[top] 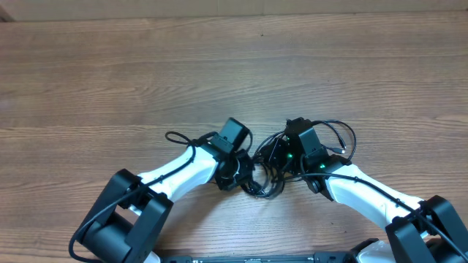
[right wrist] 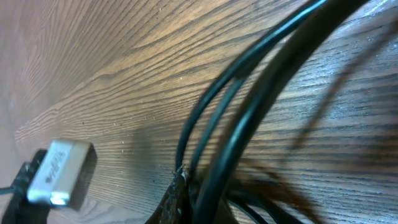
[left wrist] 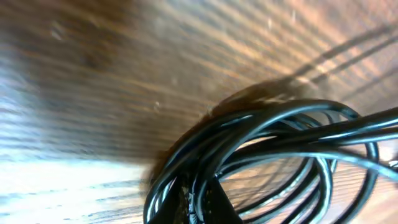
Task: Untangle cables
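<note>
At the near middle of the table point(top: 219, 58), the left fingers point(left wrist: 208, 204) are closed on a bunch of cables point(left wrist: 280, 143) — the strands run together into the dark tips at the bottom of the left wrist view. Just beside them the right fingers point(right wrist: 175, 198) are closed too, pinching a few strands that rise steeply away. Both wrists bend down toward the wood, their heads nearly meeting. The left arm point(top: 175, 172) and right arm point(top: 365, 193), white-shelled, reach back to black bases at the near edge. The cables are thin, round and glossy black, bunched into one small tangled coil between and under the two heads. A flat silver-grey part of the left gripper hangs over the matte, finely grained brown wood — apart from the right fingers.
</note>
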